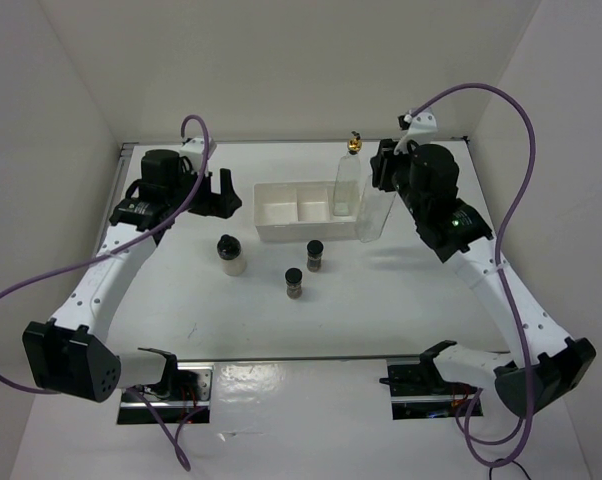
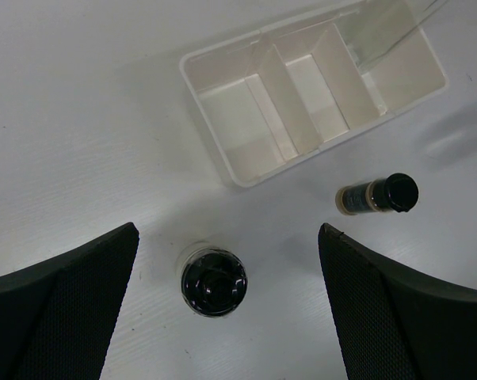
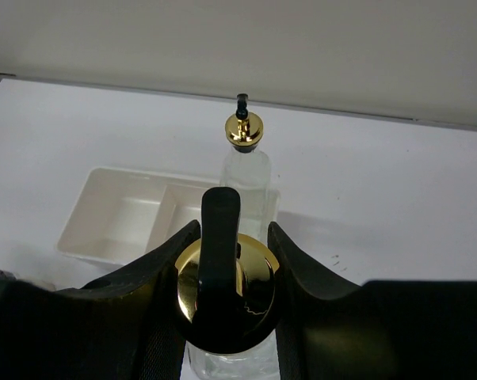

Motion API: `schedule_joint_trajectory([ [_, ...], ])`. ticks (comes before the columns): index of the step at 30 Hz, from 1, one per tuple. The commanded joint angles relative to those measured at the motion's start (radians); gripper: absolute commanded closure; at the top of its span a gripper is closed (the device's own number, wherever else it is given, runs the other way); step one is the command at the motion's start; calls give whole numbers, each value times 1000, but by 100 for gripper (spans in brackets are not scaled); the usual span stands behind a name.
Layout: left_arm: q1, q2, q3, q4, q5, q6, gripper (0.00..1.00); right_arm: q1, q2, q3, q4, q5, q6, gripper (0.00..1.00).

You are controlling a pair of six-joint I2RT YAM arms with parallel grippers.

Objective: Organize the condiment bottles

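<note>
Two tall clear bottles with gold pourer tops show. One bottle (image 1: 346, 185) (image 3: 245, 170) stands in the right compartment of the white tray (image 1: 278, 226). My right gripper (image 1: 385, 172) (image 3: 232, 257) is shut on the gold top of the other bottle (image 1: 374, 215) (image 3: 227, 289), upright at the tray's right end; I cannot tell if it touches the table. A whitish black-capped jar (image 1: 231, 254) (image 2: 213, 281) stands in front of the tray. It lies below and between the fingers of my open left gripper (image 1: 216, 190) (image 2: 227, 309), untouched. Two small dark jars (image 1: 315, 255) (image 1: 294, 283) stand mid-table.
The tray (image 2: 223, 162) (image 3: 88, 237) has three compartments, the left and middle ones empty. One small dark jar (image 2: 379, 194) shows to the right of the left gripper's fingers. White walls close in the table at the back and sides.
</note>
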Motion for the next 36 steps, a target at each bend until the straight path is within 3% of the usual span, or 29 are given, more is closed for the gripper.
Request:
schedule_joint_trajectory([
  [1,-3,12,22,46,8,5,0,5,36,86,121,32,1,100],
  [21,-3,105,59,56,8,-4,0,25,271,203,199,196,95,100],
  [36,-3,151,68,65,-1,-4,0,25,354,229,248,241,113,100],
])
